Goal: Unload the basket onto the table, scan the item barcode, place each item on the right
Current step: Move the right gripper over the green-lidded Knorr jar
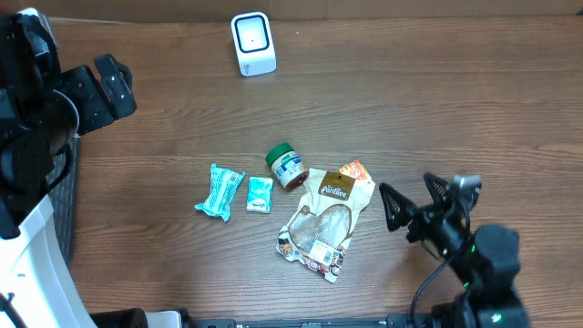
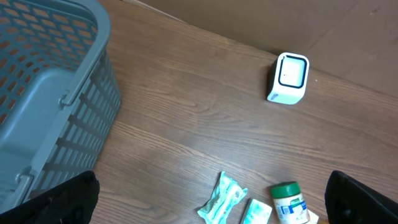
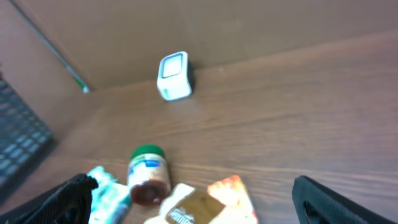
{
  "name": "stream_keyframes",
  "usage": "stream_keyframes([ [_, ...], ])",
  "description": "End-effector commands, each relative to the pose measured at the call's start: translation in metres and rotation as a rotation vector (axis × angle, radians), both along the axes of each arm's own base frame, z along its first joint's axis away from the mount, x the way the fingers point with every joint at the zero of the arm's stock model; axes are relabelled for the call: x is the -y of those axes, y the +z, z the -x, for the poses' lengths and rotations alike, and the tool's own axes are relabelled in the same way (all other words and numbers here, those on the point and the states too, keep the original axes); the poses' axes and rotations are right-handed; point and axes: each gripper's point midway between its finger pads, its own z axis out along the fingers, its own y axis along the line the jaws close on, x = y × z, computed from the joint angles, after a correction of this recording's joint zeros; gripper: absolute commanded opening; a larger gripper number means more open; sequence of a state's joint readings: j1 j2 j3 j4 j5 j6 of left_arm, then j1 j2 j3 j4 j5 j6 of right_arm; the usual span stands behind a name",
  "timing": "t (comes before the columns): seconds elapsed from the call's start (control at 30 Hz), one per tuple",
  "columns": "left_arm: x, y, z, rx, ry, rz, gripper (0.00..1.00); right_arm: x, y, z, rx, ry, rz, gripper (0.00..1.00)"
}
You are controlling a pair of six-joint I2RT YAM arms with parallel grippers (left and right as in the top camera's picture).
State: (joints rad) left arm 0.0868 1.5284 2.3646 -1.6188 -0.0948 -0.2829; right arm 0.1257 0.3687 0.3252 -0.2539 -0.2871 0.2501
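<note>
Quick rundown of what you've got on the desk [image 1: 437, 100]. Both arms are holding nothing. Your left gripper [image 1: 118, 84] is up in the far-left corner, jaws spread wide with nothing between them, hanging next to the grey basket [image 2: 43, 93]. Your right gripper [image 1: 386, 208] is low on the right side, jaws wide apart too, with its fingertips pointing at the pile of items and stopping just short of the brown pouch [image 1: 323, 219].

The white scanner [image 1: 252, 43] stands upright at the far edge of the desk, well apart from everything else.

The stuff to scan is all bunched in the middle. The small jar with the green lid [image 1: 286, 166] lies on its side, just beside the pouch's top corner. An orange packet [image 1: 356, 171] pokes out from under the pouch's upper right edge. To the left there's a small teal packet [image 1: 260, 195], and then a bigger crumpled teal wrapper [image 1: 219, 191] right next to it. All of them are lying flat on the wood.

You can't make out a barcode from any of the three views; the labels are too small, and the right wrist view is blurry.
</note>
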Motion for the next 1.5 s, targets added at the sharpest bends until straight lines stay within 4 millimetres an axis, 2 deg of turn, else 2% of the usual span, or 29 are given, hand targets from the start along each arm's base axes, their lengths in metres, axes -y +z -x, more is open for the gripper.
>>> stream_keyframes([
  [0.0,-0.003,0.001,0.0,0.006,0.02,0.002,0.99,-0.018,0.044,-0.014,-0.086,0.131,0.078,1.0],
  [0.17,-0.003,0.001,0.0,0.005,0.02,0.002,1.0,-0.024,0.057,-0.039,-0.306,0.18,0.145,1.0],
  [0.3,-0.003,0.001,0.0,0.006,0.02,0.002,0.99,-0.031,0.058,-0.062,-0.457,0.23,0.204,1.0],
  [0.4,-0.003,0.001,0.0,0.006,0.02,0.002,0.99,-0.035,0.051,-0.075,-0.57,0.248,0.213,1.0],
  [0.57,-0.003,0.001,0.0,0.006,0.02,0.002,1.0,-0.039,0.019,-0.094,-0.745,0.216,0.147,1.0],
  [0.7,-0.003,0.001,0.0,0.006,0.02,0.002,1.0,-0.039,-0.005,-0.089,-0.862,0.214,0.14,1.0],
  [0.8,-0.003,0.001,0.0,0.005,0.02,0.002,1.0,-0.037,-0.024,-0.075,-0.976,0.214,0.139,0.86],
  [0.87,-0.003,0.001,0.0,0.005,0.02,0.002,1.0,-0.036,-0.037,-0.062,-1.069,0.2,0.126,0.83],
  [1.07,-0.003,0.001,0.0,0.006,0.02,0.002,0.99,-0.036,-0.078,-0.019,-1.272,0.195,0.072,0.8],
  [1.3,-0.003,0.001,0.0,0.006,0.02,0.002,1.0,-0.052,-0.115,0.003,-1.321,0.273,-0.044,0.78],
  [1.4,-0.003,0.001,0.0,0.006,0.02,0.002,1.0,-0.058,-0.126,0.005,-1.31,0.289,-0.087,0.77],
  [1.47,-0.003,0.001,0.0,0.005,0.02,0.002,1.0,-0.057,-0.131,-0.002,-1.286,0.267,-0.092,0.76],
])
